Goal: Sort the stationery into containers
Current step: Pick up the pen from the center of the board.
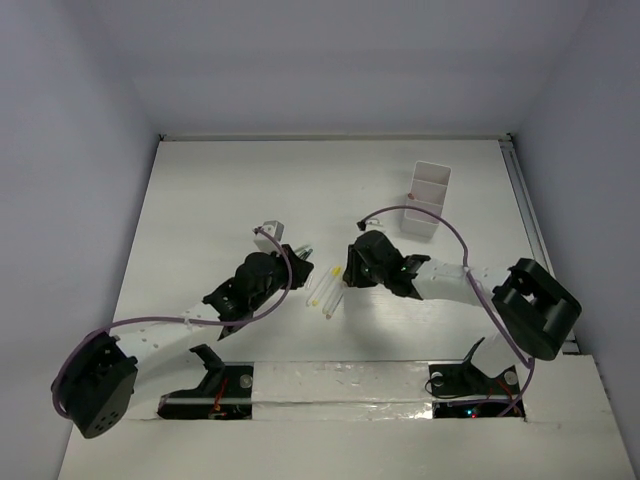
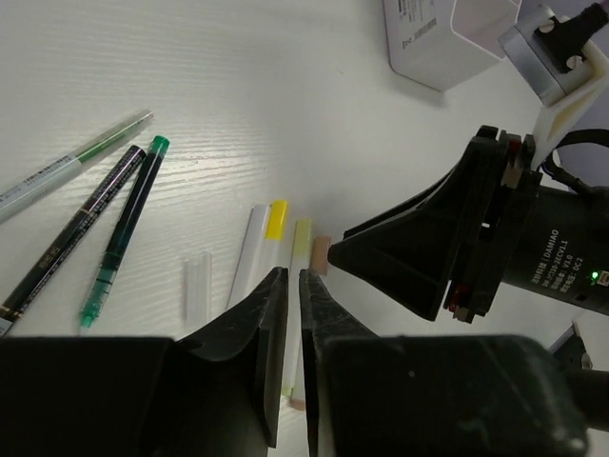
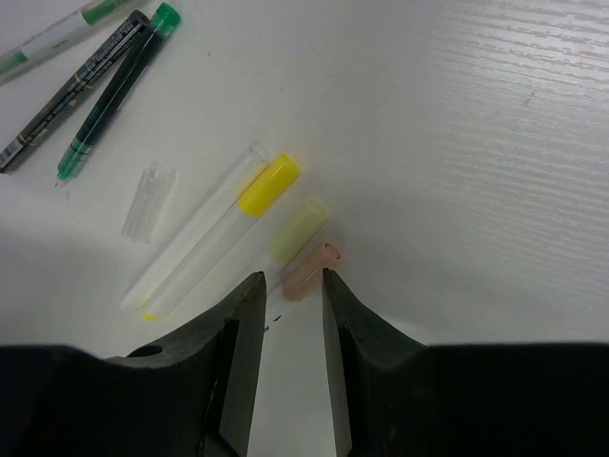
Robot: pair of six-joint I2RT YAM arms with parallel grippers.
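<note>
Four slim markers with whitish, yellow, pale yellow and pinkish caps (image 3: 266, 184) (image 1: 327, 291) lie side by side on the table. My right gripper (image 3: 291, 278) is open just above them, its tips on either side of the pinkish cap's near end. My left gripper (image 2: 292, 278) hovers over the same markers (image 2: 276, 219) from the other side, its jaws only a slit apart with nothing between them. The white divided container (image 1: 428, 198) stands at the back right.
A dark pen (image 2: 81, 224), a green pen (image 2: 124, 228) and a grey-green pen (image 2: 76, 162) lie to the left of the markers. A clear cap (image 2: 197, 286) lies between the pens and the markers. The two grippers are close together, and the right one (image 2: 419, 257) fills much of the left wrist view.
</note>
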